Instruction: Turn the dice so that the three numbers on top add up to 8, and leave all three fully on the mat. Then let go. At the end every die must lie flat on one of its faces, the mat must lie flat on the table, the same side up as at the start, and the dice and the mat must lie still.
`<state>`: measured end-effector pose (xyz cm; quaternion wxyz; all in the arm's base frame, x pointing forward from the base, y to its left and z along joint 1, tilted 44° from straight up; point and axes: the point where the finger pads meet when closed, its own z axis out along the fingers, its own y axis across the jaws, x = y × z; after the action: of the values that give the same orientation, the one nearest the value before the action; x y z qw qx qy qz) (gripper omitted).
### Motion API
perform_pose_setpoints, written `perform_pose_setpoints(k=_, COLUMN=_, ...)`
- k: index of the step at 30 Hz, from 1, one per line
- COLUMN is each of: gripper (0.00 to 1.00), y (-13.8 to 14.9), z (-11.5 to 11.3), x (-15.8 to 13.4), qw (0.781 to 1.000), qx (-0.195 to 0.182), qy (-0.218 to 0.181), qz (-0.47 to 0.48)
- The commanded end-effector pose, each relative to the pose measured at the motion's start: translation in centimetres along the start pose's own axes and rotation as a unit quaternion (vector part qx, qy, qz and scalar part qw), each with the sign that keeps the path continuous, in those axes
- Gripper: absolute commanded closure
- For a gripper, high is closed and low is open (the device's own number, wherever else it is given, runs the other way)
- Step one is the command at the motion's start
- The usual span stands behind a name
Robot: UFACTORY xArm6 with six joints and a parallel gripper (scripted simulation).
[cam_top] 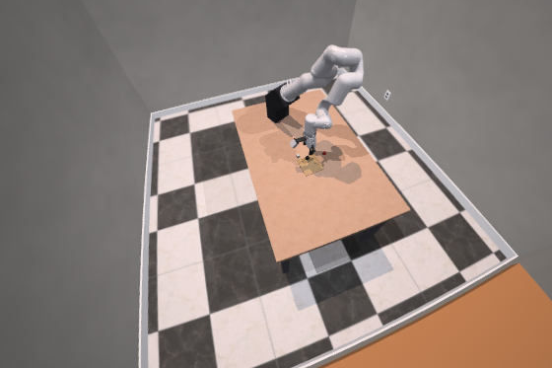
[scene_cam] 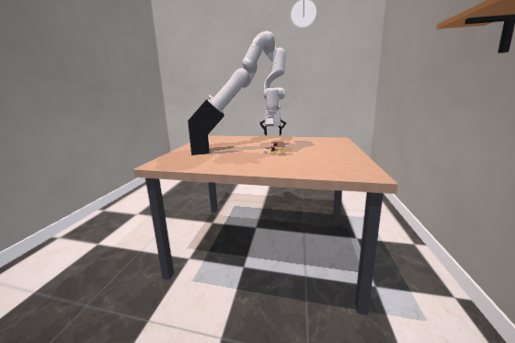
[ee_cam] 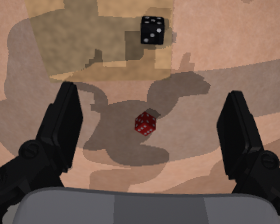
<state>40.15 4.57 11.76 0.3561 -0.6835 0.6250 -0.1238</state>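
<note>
Nearest the wrist lens, my gripper [cam_top: 310, 151] [scene_cam: 273, 133] [ee_cam: 152, 103] stands wide open above the table [cam_top: 335, 212] [scene_cam: 276, 167] [ee_cam: 225, 30], its two fingers well apart; it is released, grasping nothing and touching no die. Between the fingers as seen from the wrist, but below them, lies the red die [cam_top: 324, 153] [scene_cam: 275, 144] [ee_cam: 145, 123], off the mat. The step in hand is, I judge, to fetch this die: I should centre over it, turn my fingers parallel to a pair of its side faces, since it looks skewed to them, descend straight, and close gently so that it does not spin or squirt out. A roll of the wrist may be needed before it is set down, depending on the number wanted

Farther out, the black die [cam_top: 308, 157] [scene_cam: 273, 149] [ee_cam: 152, 31] rests on the mat [cam_top: 310, 167] [scene_cam: 285, 152] [ee_cam: 100, 40], near its border; I should pass well above it, lest a finger knock it or drag the cloth. Beyond the wrist view, the white die [cam_top: 298, 156] [scene_cam: 265, 152] sits just beside the mat, apparently off it, and probably remains to be brought over. I cannot reliably tell the sum of the top faces
</note>
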Motion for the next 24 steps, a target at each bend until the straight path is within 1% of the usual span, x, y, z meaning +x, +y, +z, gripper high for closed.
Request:
perform_pose_setpoints(k=1, gripper=0.0, y=-0.1, z=0.0, x=0.0, qw=1.0, qx=0.001, qy=0.0, qz=0.0)
perform_pose_setpoints(k=10, gripper=0.0, y=-0.1, z=0.0, x=0.0, qw=1.0, qx=0.001, qy=0.0, qz=-0.001)
perform_pose_setpoints(k=16, gripper=0.0, y=0.0, z=0.0, x=0.1, qw=1.0, qx=0.0, qy=0.0, qz=-0.018)
perform_pose_setpoints(k=20, gripper=0.0, y=0.3, z=0.2, x=0.5, qw=0.998, qx=-0.001, qy=0.0, qz=-0.07)
perform_pose_setpoints(k=24, gripper=0.0, y=0.8, z=0.4, x=1.1, qw=0.987, qx=-0.002, qy=-0.001, qz=-0.158)
